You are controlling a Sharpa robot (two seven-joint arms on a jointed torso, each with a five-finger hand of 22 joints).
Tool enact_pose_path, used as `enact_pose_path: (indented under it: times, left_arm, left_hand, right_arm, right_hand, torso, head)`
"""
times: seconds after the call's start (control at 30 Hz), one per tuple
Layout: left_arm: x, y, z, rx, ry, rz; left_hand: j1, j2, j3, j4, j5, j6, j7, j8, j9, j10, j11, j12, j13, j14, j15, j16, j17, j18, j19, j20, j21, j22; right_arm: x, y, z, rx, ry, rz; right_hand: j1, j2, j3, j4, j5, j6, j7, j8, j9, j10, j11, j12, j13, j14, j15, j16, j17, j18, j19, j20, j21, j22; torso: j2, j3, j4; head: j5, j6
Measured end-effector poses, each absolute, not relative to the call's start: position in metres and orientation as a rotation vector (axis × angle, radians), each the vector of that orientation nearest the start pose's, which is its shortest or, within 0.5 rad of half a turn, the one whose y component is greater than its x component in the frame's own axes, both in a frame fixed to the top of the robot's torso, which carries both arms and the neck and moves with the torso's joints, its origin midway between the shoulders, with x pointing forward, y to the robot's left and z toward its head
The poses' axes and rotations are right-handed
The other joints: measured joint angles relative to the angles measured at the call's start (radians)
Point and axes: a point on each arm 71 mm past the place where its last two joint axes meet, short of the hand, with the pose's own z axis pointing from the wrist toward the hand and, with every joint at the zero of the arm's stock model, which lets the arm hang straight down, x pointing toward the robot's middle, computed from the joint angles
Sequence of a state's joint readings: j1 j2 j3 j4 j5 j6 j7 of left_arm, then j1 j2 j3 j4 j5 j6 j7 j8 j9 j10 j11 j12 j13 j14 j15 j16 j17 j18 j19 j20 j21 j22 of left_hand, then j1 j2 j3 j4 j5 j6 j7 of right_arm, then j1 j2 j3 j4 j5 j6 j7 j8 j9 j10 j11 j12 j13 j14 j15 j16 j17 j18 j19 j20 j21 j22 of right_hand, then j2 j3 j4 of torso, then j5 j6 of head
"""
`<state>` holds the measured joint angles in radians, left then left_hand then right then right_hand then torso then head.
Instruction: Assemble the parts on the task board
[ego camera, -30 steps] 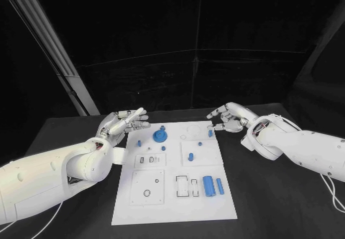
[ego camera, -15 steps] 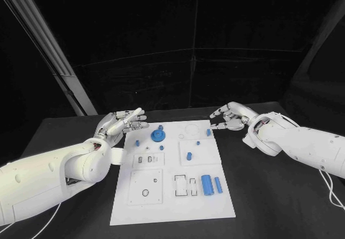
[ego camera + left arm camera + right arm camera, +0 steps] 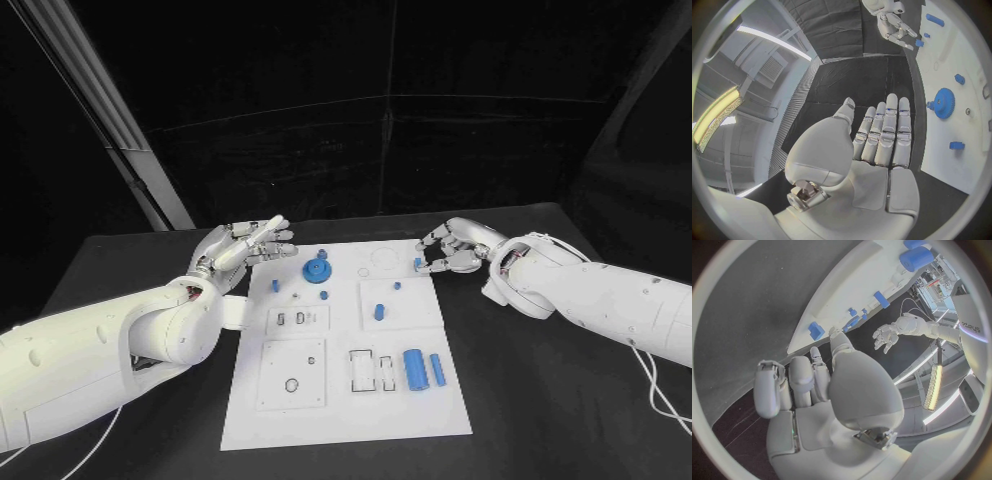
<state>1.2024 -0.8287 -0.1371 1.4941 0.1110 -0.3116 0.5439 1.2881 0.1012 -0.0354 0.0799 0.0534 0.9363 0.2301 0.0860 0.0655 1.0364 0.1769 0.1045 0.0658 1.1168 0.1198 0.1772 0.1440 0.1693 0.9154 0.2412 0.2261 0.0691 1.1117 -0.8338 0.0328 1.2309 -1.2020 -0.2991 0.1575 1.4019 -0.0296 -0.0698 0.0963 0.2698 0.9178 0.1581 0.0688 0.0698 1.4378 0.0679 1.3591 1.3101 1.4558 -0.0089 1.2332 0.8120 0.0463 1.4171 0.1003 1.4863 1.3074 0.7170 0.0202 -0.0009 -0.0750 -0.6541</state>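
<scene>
two hands [image 3: 242, 246] [image 3: 454, 248] flank the task board [image 3: 346, 400], the right one's fingers curled.

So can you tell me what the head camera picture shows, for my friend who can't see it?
A white task board lies on a black table, with small blue parts on it, including a gear and a cylinder. The robot's right hand reaches over the board's far right corner by a small blue piece. Its left hand hovers open beside the far left corner.

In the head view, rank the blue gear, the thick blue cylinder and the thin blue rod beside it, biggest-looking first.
1. Blue gear and thick blue cylinder: too alike to rank; the cylinder also lies nearer the camera.
2. Thin blue rod: clearly the slimmest.
</scene>
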Motion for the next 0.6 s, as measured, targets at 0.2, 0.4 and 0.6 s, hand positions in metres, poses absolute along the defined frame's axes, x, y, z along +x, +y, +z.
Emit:
enact_pose_path:
  times: [0.2,0.4,0.6]
  left_arm:
    - [0.4837,0.2163,-0.2067,-1.177,1.336,-1.564]
    - [0.4839,0.2163,-0.2069,-1.177,1.336,-1.563]
    - [0.4841,0.2162,-0.2070,-1.177,1.336,-1.563]
  left_hand:
    - [0.000,0.000,0.000,0.000,0.000,0.000,0.000,0.000,0.000,0.000,0.000,0.000,0.000,0.000,0.000,0.000,0.000,0.000,0.000,0.000,0.000,0.000]
    - [0.000,0.000,0.000,0.000,0.000,0.000,0.000,0.000,0.000,0.000,0.000,0.000,0.000,0.000,0.000,0.000,0.000,0.000,0.000,0.000,0.000,0.000]
    - [0.000,0.000,0.000,0.000,0.000,0.000,0.000,0.000,0.000,0.000,0.000,0.000,0.000,0.000,0.000,0.000,0.000,0.000,0.000,0.000,0.000,0.000]
  right_arm:
    - [0.5206,-0.2808,-0.2223,0.097,1.691,0.710]
    - [0.5231,-0.2797,-0.2251,0.092,1.701,0.695]
    - [0.5256,-0.2781,-0.2268,0.087,1.707,0.683]
  right_hand:
    - [0.008,0.008,-0.001,-0.004,0.000,0.000,0.000,0.000,0.000,0.000,0.000,0.003,0.000,0.000,0.000,0.000,0.007,0.000,0.000,0.000,0.000,0.000]
    - [0.018,0.018,0.006,-0.011,-0.031,0.010,0.000,0.004,0.002,0.000,0.000,0.009,0.000,0.000,0.000,0.000,0.018,0.000,0.000,0.000,0.000,0.000]
    - [0.025,0.032,0.010,-0.015,-0.048,0.025,-0.001,0.009,0.003,0.001,0.000,0.018,0.001,0.000,0.000,0.007,0.028,0.000,0.000,0.000,0.000,0.000]
  torso:
    - [0.000,0.0005,-0.0005]
    - [0.000,0.0010,-0.0006]
    - [0.000,0.0011,-0.0007]
  head:
    - [-0.001,-0.001]
    - [-0.002,-0.002]
    - [-0.002,-0.004]
